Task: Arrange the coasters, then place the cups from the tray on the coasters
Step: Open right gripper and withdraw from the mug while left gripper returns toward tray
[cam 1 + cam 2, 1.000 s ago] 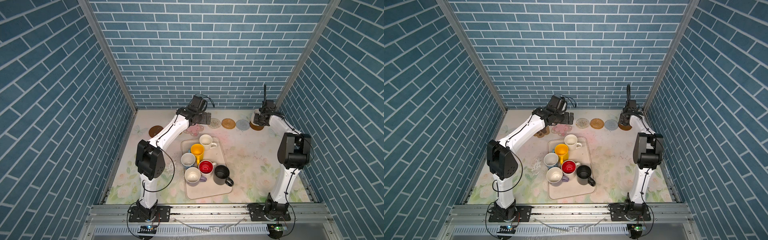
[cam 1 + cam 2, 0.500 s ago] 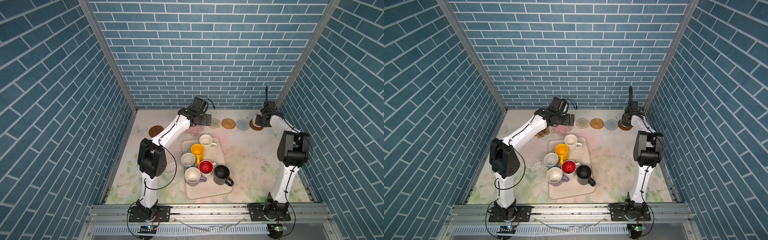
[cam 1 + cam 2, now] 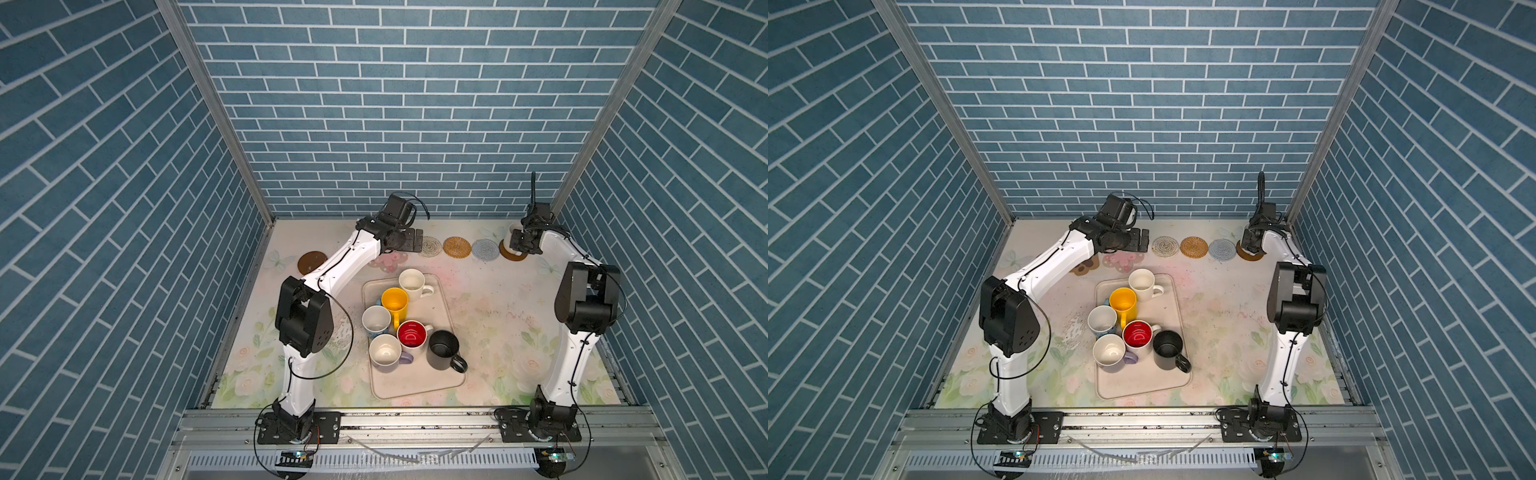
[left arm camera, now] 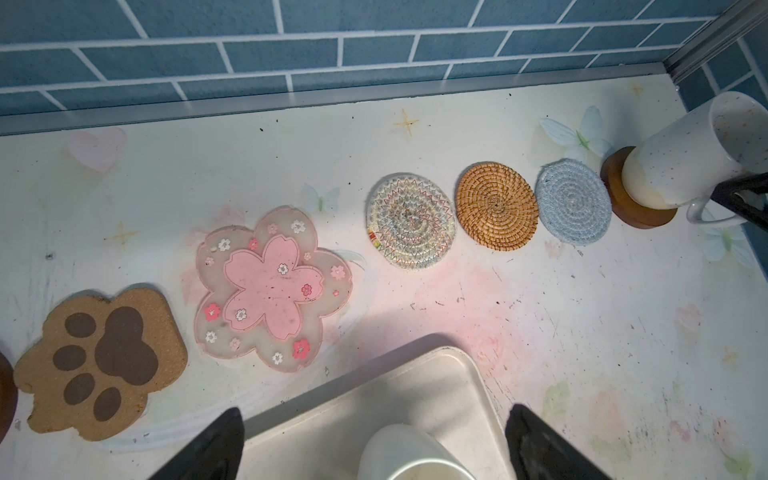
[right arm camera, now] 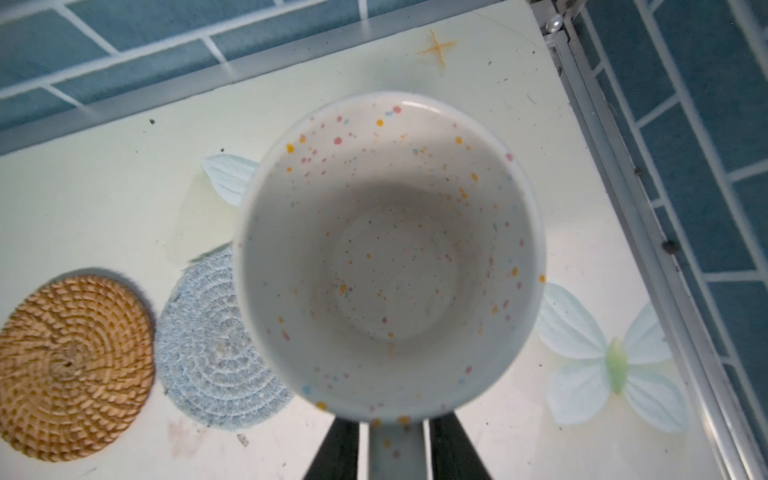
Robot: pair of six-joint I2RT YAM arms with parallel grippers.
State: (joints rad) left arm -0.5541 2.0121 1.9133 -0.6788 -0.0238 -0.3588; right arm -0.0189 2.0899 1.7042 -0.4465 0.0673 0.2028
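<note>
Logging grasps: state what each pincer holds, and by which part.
Left pincer: open, nothing held. Right pincer straddles the handle of the speckled mug; grip cannot be told.

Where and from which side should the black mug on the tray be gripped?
Likely the handle, approached from the front right. The black mug stands upright at the right end of the group on the tray; its handle sticks out toward the tray's near right corner, free of neighbours, while the red-lined mug crowds its left.

Standing here I can make out no writing at all: no word, brand, number or sign is legible on the cups [image 3: 394, 300], the coasters [image 3: 456, 247], the tray [image 3: 415, 386] or the flowered tablecloth [image 3: 498, 316].
</note>
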